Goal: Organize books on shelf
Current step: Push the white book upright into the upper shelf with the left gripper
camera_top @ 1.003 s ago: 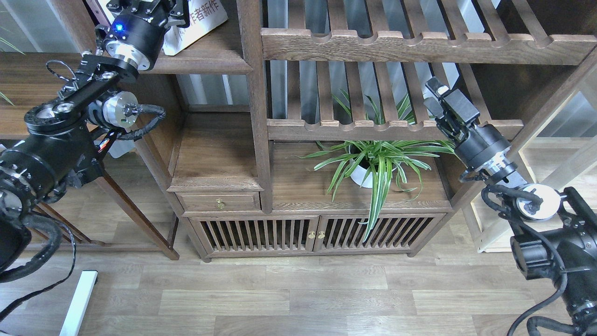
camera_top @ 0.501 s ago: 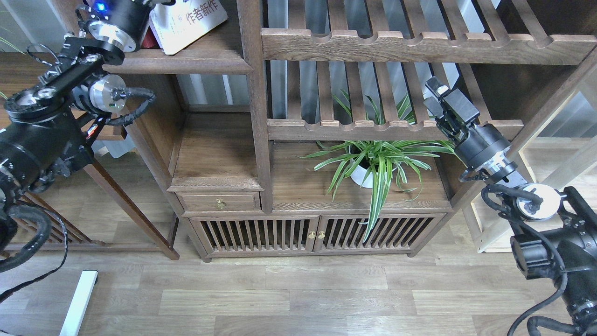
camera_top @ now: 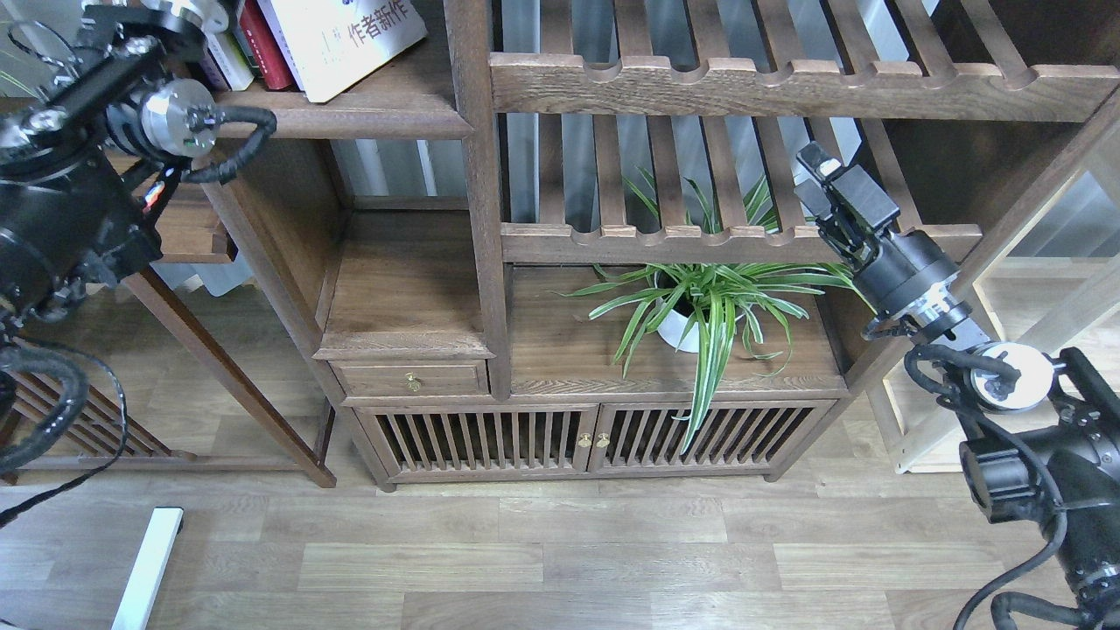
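Your books [camera_top: 328, 39] lean together at the left of the shelf [camera_top: 367, 109], with bare plank toward the upright post [camera_top: 477, 192]. Your left arm rises past the frame's top, its gripper out of sight. Your right gripper [camera_top: 818, 179] hangs by the slatted rack [camera_top: 682, 232]; whether it's open, you can't tell.

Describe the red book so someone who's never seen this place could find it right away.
Find the dark wooden bookcase and its solid shelf at upper left. Several books lean there; the red book is the thin one in the middle, between a pale book and a large white book with dark characters.
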Action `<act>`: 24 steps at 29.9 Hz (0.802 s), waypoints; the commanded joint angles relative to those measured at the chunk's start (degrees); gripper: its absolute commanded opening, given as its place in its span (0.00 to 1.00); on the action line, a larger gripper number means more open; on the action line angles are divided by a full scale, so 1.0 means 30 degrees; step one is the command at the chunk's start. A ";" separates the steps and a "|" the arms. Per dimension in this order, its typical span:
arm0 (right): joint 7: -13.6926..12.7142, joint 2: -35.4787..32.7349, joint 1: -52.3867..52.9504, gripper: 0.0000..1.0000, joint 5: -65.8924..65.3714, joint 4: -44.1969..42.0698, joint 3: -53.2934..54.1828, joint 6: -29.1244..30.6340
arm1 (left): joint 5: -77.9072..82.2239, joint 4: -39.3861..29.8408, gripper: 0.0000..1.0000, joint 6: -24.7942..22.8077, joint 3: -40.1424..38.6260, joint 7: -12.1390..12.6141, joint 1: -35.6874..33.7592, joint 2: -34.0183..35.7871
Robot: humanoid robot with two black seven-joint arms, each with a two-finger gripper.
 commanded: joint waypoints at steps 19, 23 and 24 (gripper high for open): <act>-0.0001 -0.0496 0.0058 0.94 -0.0224 0.0000 -0.0029 0.0000 | -0.2386 -0.1238 0.44 0.4072 -0.4233 0.0000 -0.1515 -0.0924; -0.0030 -0.0554 0.0087 0.94 -0.0283 0.0000 -0.0029 0.0000 | -0.4264 -0.1794 0.47 0.4455 -0.4234 0.0000 -0.1486 -0.1130; -0.0030 -0.0554 0.0116 0.94 -0.0283 0.0000 -0.0029 0.0000 | -0.4499 -0.2086 0.47 0.4484 -0.4263 0.0000 -0.1486 -0.1130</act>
